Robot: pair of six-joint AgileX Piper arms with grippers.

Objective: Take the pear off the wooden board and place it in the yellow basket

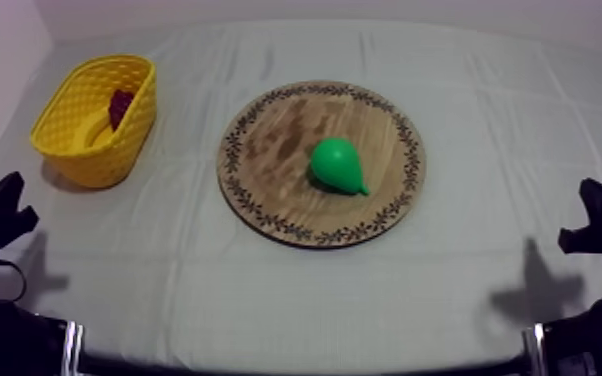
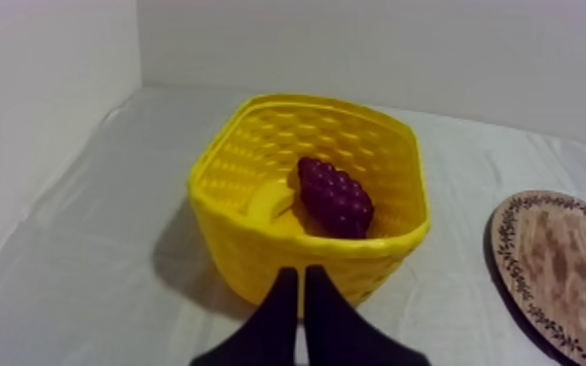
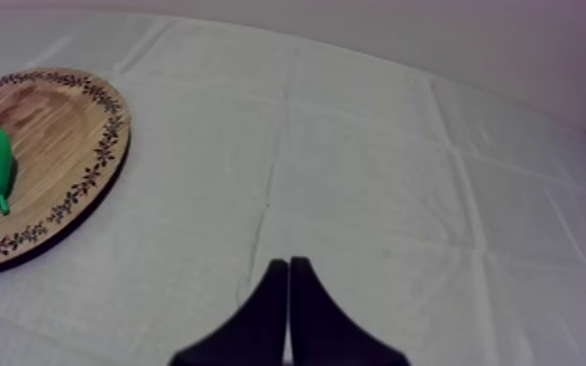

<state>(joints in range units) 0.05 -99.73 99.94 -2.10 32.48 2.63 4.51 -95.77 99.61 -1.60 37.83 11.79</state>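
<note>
The pear (image 1: pixel 337 165) lies on its side on the board (image 1: pixel 265 150), a little toward my right of the board's middle, its narrow stem end pointing at the near rim. Nothing touches it.

My left gripper (image 2: pixel 303 277) sits low at my left side of the table, its two black fingers pressed together into a narrow wedge with nothing between them. It points at the near wall of the basket (image 2: pixel 221 165). The basket stands on the cloth (image 1: pixel 485 100) at my left, well apart from the board, and holds grapes (image 2: pixel 336 195) with a banana (image 2: pixel 270 201) just beside them (the banana is partly tucked under the bunch).

My right gripper (image 3: pixel 288 265) sits low at my right side, fingers likewise closed together on nothing, over bare cloth, with the board and pear well off to its side.
</note>
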